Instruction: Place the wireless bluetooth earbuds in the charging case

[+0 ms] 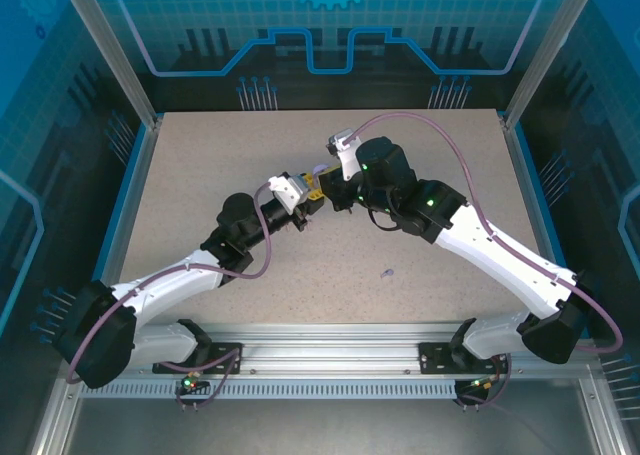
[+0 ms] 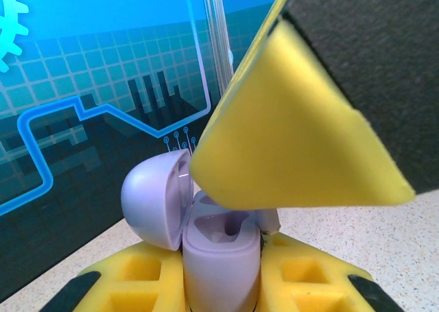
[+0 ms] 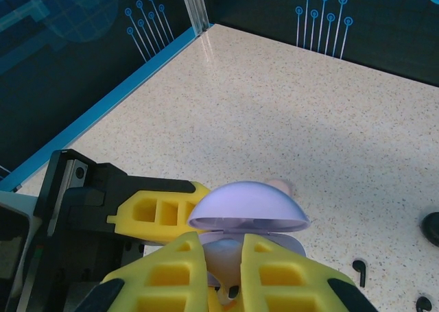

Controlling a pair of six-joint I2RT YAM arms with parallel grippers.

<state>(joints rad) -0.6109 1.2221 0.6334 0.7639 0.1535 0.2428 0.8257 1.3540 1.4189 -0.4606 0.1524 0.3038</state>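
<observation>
left jaws clamp lilac case (image 2: 219,264) | right jaws: cannot tell | right wrist: black shapes (image 3: 359,269)

the lilac charging case (image 2: 219,257) is smooth plastic with a soft satin sheen, and its lid (image 2: 152,199) catches a faint highlight. the lilac earbud (image 2: 271,221) looks like the same plastic. the left gripper (image 2: 219,288) and right gripper (image 3: 230,274) have fingers (image 2: 295,134) of matt, slightly grainy yellow plastic with matt black backing. the table (image 3: 288,106) is matt, finely speckled and stone-like. the near rail (image 1: 330,337) is brushed metal. the left arm (image 1: 165,287) and right arm (image 1: 500,250) wear glossy white and black plastic shells.
</observation>
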